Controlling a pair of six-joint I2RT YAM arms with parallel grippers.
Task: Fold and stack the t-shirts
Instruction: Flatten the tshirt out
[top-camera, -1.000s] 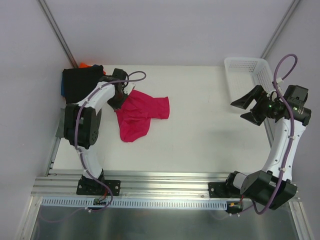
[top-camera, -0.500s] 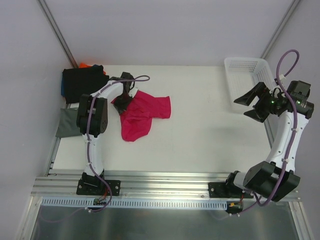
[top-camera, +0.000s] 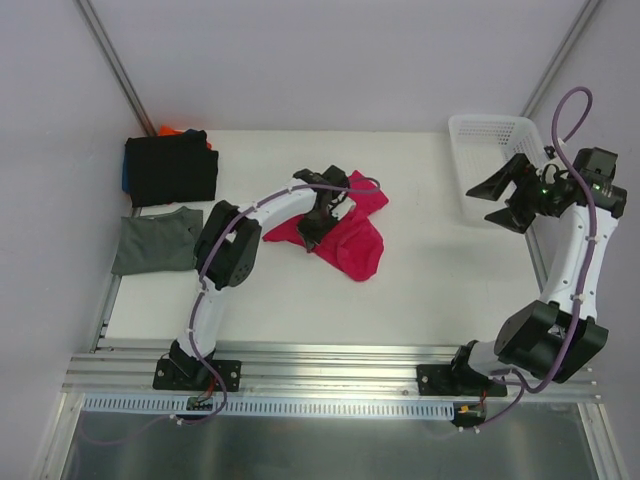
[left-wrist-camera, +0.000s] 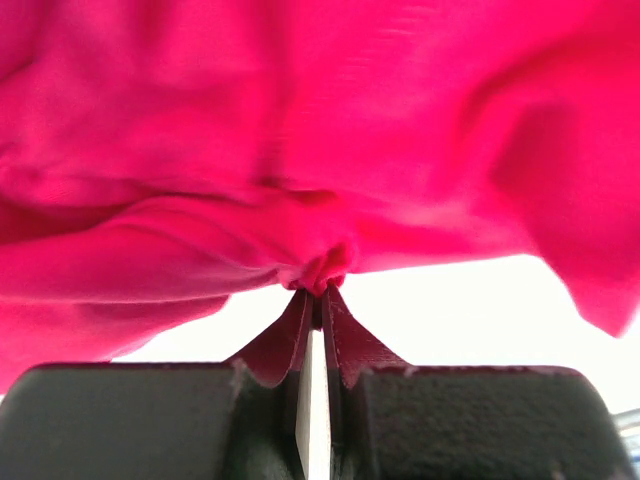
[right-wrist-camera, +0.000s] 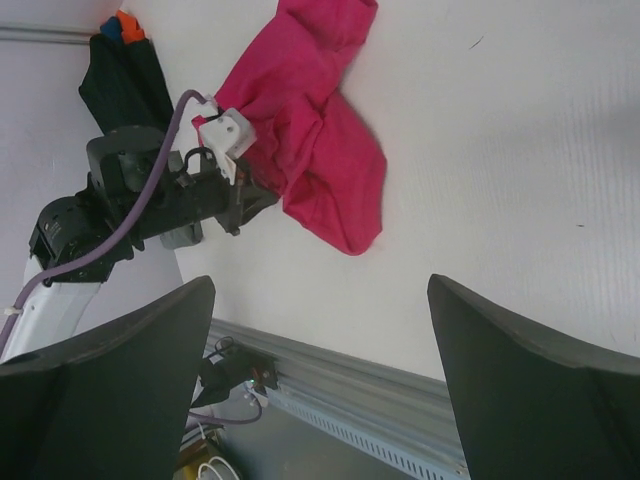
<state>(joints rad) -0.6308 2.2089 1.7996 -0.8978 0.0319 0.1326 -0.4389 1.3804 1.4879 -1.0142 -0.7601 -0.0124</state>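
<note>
Left end effector (left-wrist-camera: 318, 300) pinched fully shut on a small gather of the crimson-pink t-shirt (top-camera: 352, 242), I hold the garment near the middle of the desk (top-camera: 440, 285), the rest of it lying in a crumpled heap just beside my wrist. My right end effector (top-camera: 493, 203) hangs well apart on the right, jaws spread wide and empty, next to the white mesh basket (top-camera: 495, 140). At the far left corner sit the folded shirts: a black one (top-camera: 170, 168) with slivers of orange and blue showing at its edges, and a grey-green one (top-camera: 155, 240) just in front of it. The pink shirt looks light and wholly limp. From a single pinch it will sag and bunch rather than keep any shape, it should slide readily over the smooth desk, and nothing about it is fragile. I cannot tell which part of the shirt my jaws have. To my eye the better hold is two corners along the hem or shoulders, one per end effector, so that the cloth can be drawn flat before folding.
</note>
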